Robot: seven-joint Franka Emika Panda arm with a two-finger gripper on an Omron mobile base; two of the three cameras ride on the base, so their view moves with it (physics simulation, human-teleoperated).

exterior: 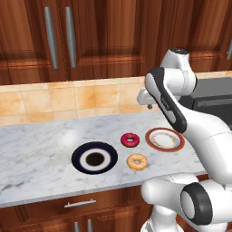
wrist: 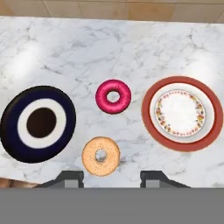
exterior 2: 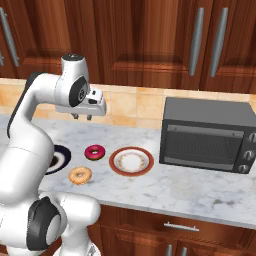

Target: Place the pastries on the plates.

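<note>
The pink doughnut (wrist: 113, 96) lay flat on the marble counter (wrist: 65, 52), and everything else I placed from it; the tan sprinkled doughnut (wrist: 101, 156) sat just nearer the counter's front edge, close by but not touching; neither pastry was on a plate yet. To one side of the pink doughnut rested the dark plate (wrist: 38, 124) with its white ring, and to the other the white plate (wrist: 180, 113) with the reddish rim, both bare; the two rings lay between the plates, so each seemed to have a short trip to a plate of its own. The hand (exterior 2: 81, 117) hung well above the pink doughnut, pointing straight down, jaws open wide and holding nothing; I took it to be looking the layout over before choosing one. Beyond the rimmed plate, farther from the pink doughnut, stood a dark toaster oven (exterior 2: 209, 133) against the tiled wall, out of the way of the work.
</note>
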